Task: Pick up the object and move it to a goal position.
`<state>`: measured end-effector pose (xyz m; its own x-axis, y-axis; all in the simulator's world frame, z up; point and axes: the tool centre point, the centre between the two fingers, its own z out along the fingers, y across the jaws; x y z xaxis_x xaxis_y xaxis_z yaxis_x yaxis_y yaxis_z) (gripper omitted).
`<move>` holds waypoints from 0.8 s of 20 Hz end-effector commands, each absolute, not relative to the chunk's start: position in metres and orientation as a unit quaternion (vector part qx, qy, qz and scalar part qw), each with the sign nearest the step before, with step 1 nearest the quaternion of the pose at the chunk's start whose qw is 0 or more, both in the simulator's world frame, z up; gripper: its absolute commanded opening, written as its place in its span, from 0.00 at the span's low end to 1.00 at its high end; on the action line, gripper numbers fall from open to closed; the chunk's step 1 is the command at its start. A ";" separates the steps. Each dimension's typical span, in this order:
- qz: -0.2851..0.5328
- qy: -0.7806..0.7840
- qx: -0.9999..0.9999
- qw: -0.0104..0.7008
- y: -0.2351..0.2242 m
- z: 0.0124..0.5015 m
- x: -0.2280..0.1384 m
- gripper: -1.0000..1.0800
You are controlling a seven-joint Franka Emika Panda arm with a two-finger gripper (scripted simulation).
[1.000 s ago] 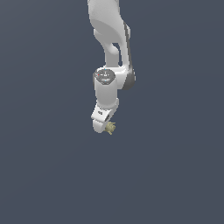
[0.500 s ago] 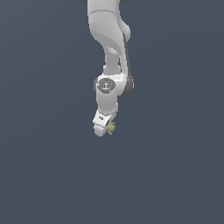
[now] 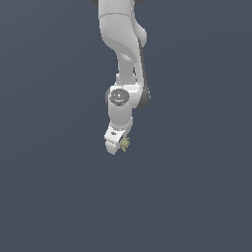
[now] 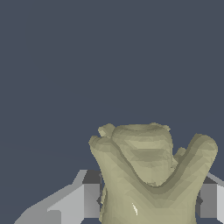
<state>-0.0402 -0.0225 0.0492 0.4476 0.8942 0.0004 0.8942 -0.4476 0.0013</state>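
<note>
The object (image 3: 125,144) is a tiny olive-tan knobbly lump at the tip of my white gripper (image 3: 119,145), in the middle of the exterior view. The gripper's fingers are around it and it still rests on the ground. In the wrist view the object (image 4: 151,175) fills the space between the two grey fingers (image 4: 85,199), with a rounded middle part and two stubby protrusions to its sides. The white arm (image 3: 123,44) reaches down from above. No goal marker shows in either view.
A plain dark blue-grey surface (image 3: 54,197) fills the rest of both views. No other objects, walls or edges show.
The arm and gripper have moved slightly toward the exterior view's right and a little down, while the object has stayed in place.
</note>
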 end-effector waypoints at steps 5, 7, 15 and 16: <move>0.000 0.526 0.851 0.000 -0.023 0.050 -0.040 0.00; 0.000 0.526 0.851 0.000 -0.023 0.053 -0.038 0.00; 0.001 0.526 0.851 0.000 -0.024 0.087 -0.024 0.00; 0.001 0.526 0.851 0.000 -0.025 0.093 -0.021 0.00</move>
